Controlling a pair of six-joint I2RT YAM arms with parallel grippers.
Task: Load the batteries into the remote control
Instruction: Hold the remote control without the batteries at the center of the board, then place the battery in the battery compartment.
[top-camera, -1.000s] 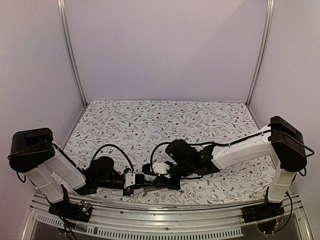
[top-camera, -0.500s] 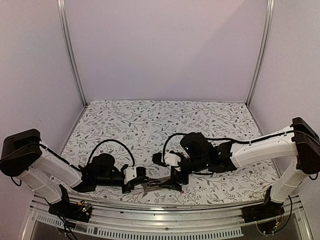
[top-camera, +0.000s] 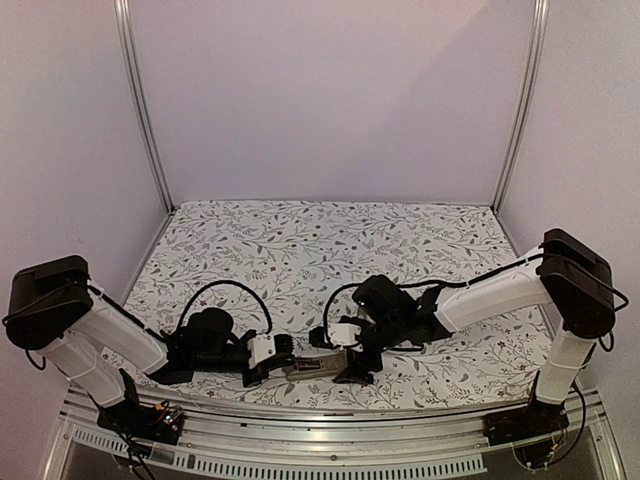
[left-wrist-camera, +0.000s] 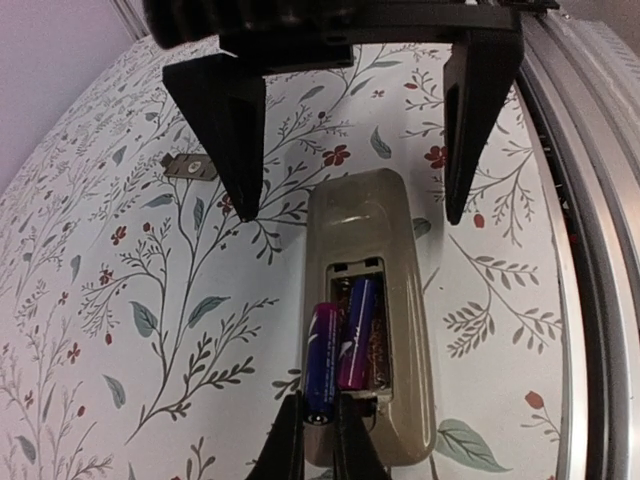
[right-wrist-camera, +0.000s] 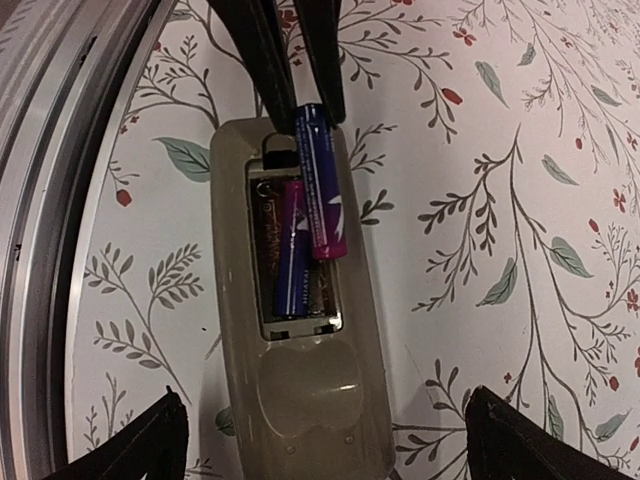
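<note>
Remote control (top-camera: 312, 367) back-up, long axis left-right, batteries (left-wrist-camera: 355, 320) lengthwise inside

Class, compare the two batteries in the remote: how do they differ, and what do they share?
One battery lies wholly inside the recess of the remote; the other battery juts over the recess edge. The first looks darker, shadowed; the other looks brighter. Both are purple and blue, alike in size.
</note>
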